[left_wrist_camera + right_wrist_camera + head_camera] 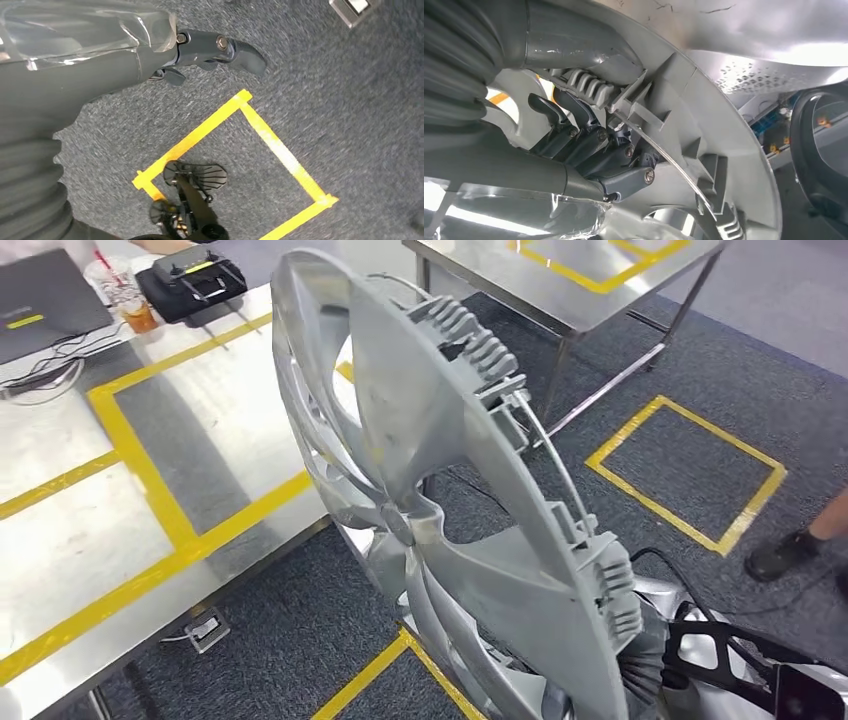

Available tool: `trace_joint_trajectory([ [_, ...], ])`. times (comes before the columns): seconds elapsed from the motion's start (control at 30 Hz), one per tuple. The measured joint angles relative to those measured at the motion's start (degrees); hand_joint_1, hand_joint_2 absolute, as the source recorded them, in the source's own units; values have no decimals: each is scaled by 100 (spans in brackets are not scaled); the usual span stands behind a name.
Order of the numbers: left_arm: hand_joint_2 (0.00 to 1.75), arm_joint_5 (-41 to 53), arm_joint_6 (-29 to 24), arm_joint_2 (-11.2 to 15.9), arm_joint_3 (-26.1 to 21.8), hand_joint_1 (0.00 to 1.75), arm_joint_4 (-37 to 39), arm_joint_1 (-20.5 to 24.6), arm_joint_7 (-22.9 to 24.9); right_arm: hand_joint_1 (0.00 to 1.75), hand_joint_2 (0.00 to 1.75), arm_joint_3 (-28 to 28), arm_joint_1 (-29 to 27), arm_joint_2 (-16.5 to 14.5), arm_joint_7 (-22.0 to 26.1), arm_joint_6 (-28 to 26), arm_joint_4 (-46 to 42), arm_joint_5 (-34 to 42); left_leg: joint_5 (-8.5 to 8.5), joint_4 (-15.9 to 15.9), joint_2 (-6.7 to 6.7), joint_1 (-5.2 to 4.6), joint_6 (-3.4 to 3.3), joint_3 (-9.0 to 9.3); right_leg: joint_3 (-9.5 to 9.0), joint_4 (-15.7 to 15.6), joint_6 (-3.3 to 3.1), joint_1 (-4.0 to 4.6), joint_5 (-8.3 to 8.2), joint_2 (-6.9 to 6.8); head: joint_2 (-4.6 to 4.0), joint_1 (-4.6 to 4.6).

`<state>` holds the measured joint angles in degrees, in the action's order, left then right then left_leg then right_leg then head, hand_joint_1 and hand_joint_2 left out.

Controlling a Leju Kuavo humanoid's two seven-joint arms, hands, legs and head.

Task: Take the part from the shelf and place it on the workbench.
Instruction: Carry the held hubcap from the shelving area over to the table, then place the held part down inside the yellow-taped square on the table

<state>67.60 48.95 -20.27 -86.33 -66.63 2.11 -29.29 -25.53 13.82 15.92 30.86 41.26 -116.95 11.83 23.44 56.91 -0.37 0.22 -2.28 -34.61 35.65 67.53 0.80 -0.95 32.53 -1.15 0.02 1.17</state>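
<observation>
1. A big round grey plastic wheel cover with wide curved spokes fills the middle of the head view; it stands tilted on its edge, from the top middle of the frame down to the lower right; a thin wire ring runs along its ribbed back rim.
2. In the right wrist view the right hand grips the wheel cover; its dark fingers hook through a gap and curl tight around the rim by the ribbed clips; the grey thumb presses on the other side.
3. In the left wrist view the left hand sits at the upper left of the frame, above the floor; it holds nothing; its dark fingers bend a little and stay apart.
4. A shiny steel workbench with yellow tape lines fills the left side of the head view; the wheel cover is held in the air beside its right edge.
5. On the far upper left of the workbench sit a dark laptop, a clear cup with orange drink and a black box with a handle.
6. The floor is dark grey carpet with yellow tape squares; a second steel table stands at the top of the frame; a person's dark shoe shows at the right edge.
</observation>
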Motion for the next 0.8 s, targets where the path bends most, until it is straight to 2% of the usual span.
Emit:
trace_joint_trajectory([
  [0.03,175,-11,11,-6,0,0,1,8,16,168,175,-1,-10,1,-5,1,1,2,2,1,-86,2,-5,-1,220,368,4,-6,104,54,0,-10],
  [0.07,175,-21,23,-13,0,0,1,7,33,168,175,-2,-22,0,-15,2,1,3,6,3,-179,5,-4,1,388,608,30,-17,139,73,0,-13],
  [0.1,175,-31,33,-19,0,0,1,3,47,168,175,-3,-32,1,-26,4,1,4,12,6,-276,12,2,6,459,643,77,-32,84,81,0,-13],
  [0.13,175,-38,43,-21,0,0,1,-2,60,168,175,-3,-37,2,-38,6,1,4,22,15,-374,23,16,13,413,446,141,-53,-61,95,0,-14],
  [0.2,175,-50,55,-23,0,0,1,-9,72,168,175,-1,-36,5,-49,7,2,4,60,66,-558,44,74,13,114,-322,253,-110,-436,234,0,-23],
  [0.23,175,-56,61,-22,0,0,0,-13,77,168,175,0,-33,3,-50,7,1,6,87,105,-632,46,115,-3,-21,-627,252,-125,-564,305,0,-27],
  [0.27,175,-64,67,-21,0,0,-1,-20,80,168,175,0,-31,-1,-54,7,1,10,107,134,-690,47,155,-25,-98,-798,219,-126,-626,355,0,-29],
  [0.3,175,-72,74,-20,-1,0,-1,-32,83,168,175,-1,-29,-5,-61,7,0,14,119,148,-735,51,192,-47,-124,-844,164,-110,-637,367,0,-31],
  [0.37,175,-84,85,-20,-3,0,-3,-62,87,168,175,-7,-20,-17,-80,7,-1,25,130,155,-755,76,251,-73,-142,-851,62,-87,-640,267,0,-29],
  [0.4,175,-89,86,-20,-3,0,-4,-71,89,168,175,-9,-15,-26,-88,7,-1,28,164,207,-652,77,280,-99,-157,-859,22,-89,-638,221,0,-17],
  [0.43,175,-92,86,-19,-3,0,-6,-69,91,168,175,-11,-11,-37,-94,7,-2,34,247,356,-494,73,306,-169,-176,-866,-15,-94,-632,167,0,1],
  [0.5,175,-98,86,-14,-2,0,-8,-47,94,168,175,-10,-7,-50,-101,7,-2,43,550,993,-144,64,342,-480,-211,-870,-73,-77,-601,50,0,36],
  [0.53,175,-98,86,-13,-2,0,-8,-37,97,168,175,-10,-9,-51,-104,7,-2,46,702,1385,-63,71,351,-685,-221,-870,-94,-61,-586,-18,0,41],
  [0.57,175,-99,86,-14,-2,0,-7,-35,101,168,175,-13,-10,-52,-111,8,-2,47,785,1677,-27,77,354,-850,-230,-869,-108,-46,-574,-85,0,41],
  [0.6,175,-100,86,-16,-2,0,-5,-37,106,168,175,-18,-12,-54,-121,9,-1,47,769,1787,-11,81,351,-926,-240,-869,-119,-34,-561,-152,0,42],
  [0.63,175,-102,86,-18,-2,0,-4,-40,113,168,175,-25,-12,-57,-133,11,-1,48,655,1672,6,80,338,-886,-255,-869,-125,-21,-546,-217,0,42],
  [0.67,175,-107,86,-17,-2,0,-4,-41,120,168,175,-29,-9,-62,-143,13,-1,49,471,1349,57,69,308,-728,-277,-869,-126,-8,-529,-281,0,42],
  [0.73,175,-115,85,-11,-2,0,-4,-33,132,168,175,-31,-2,-76,-154,16,-2,50,183,580,325,3,208,-330,-329,-871,-101,29,-484,-405,0,36],
  [0.77,175,-119,85,-9,-1,0,-4,-27,136,168,175,-30,0,-81,-157,16,-3,50,125,335,432,-35,160,-203,-349,-872,-78,42,-461,-463,0,35],
  [0.8,175,-122,84,-7,-1,0,-4,-24,137,168,175,-30,1,-87,-161,16,-3,50,130,232,483,-68,126,-158,-363,-875,-50,51,-441,-521,0,32],
])
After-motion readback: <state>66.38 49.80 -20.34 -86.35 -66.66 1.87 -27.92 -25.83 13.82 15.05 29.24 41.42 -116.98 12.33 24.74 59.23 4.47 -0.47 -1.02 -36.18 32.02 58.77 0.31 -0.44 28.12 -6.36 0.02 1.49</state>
